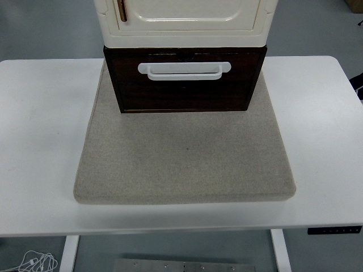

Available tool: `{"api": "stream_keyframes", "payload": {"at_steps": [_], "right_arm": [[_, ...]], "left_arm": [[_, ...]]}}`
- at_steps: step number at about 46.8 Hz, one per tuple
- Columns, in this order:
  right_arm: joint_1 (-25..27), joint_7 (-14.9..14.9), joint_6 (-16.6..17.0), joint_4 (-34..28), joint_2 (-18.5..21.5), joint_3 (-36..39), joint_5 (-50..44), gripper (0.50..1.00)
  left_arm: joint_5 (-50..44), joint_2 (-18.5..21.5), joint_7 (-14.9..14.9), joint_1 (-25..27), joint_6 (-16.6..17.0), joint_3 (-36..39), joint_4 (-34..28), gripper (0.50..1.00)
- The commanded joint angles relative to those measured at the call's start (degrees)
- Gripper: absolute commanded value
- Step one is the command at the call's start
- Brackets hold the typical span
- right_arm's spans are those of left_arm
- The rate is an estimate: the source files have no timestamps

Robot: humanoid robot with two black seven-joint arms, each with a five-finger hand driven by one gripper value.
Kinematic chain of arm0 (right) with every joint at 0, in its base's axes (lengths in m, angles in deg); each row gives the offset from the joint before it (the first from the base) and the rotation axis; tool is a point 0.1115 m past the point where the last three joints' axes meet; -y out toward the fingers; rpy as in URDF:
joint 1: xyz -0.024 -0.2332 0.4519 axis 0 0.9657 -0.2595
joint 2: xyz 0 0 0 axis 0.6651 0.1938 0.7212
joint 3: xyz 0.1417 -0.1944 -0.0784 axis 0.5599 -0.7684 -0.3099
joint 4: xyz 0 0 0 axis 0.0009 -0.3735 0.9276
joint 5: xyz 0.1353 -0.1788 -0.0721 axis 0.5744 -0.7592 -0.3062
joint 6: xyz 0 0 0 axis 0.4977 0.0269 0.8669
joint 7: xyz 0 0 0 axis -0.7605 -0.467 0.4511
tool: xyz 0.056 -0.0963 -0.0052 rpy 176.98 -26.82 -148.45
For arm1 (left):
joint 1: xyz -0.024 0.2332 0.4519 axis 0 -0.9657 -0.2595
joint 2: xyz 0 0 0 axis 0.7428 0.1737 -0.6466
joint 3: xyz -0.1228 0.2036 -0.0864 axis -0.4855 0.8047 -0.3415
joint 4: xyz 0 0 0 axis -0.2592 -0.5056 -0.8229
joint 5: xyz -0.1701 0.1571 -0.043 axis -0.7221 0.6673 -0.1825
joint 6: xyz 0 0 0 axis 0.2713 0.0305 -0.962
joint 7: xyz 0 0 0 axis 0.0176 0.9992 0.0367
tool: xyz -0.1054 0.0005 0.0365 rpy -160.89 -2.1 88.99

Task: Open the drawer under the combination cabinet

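Note:
A cream cabinet with a brown door handle stands at the back centre of a grey mat. Under it sits a dark brown drawer with a white bar handle across its front. The drawer front sits flush with the cabinet's base. Neither of my hands shows in the head view.
The grey mat lies on the white table, which has bare surface left and right of it. A dark bit of a person's clothing shows at the right edge. A white cable lies on the floor below.

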Motion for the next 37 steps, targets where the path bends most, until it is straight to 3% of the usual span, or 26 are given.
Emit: {"api": "stream_keyframes", "payload": {"at_steps": [1,16,26,37], "right_arm": [[0.0,0.0,-0.02,-0.07,0.0,0.0,-0.01,0.926],[0.0,0.0,0.07,0.01,0.0,0.0,-0.01,0.926],[0.0,0.0,-0.02,0.01,0.0,0.0,-0.01,0.926],[0.0,0.0,0.07,0.01,0.0,0.0,-0.01,0.928]], "left_arm": [[0.02,1.64,-0.07,3.2,0.16,0.01,-1.69,1.0],[3.27,9.9,0.02,11.55,1.12,2.9,-19.88,1.0],[9.25,10.34,0.46,17.18,0.42,8.71,-27.17,1.0],[13.73,12.19,0.63,19.2,0.07,14.42,-44.48,1.0]]}}
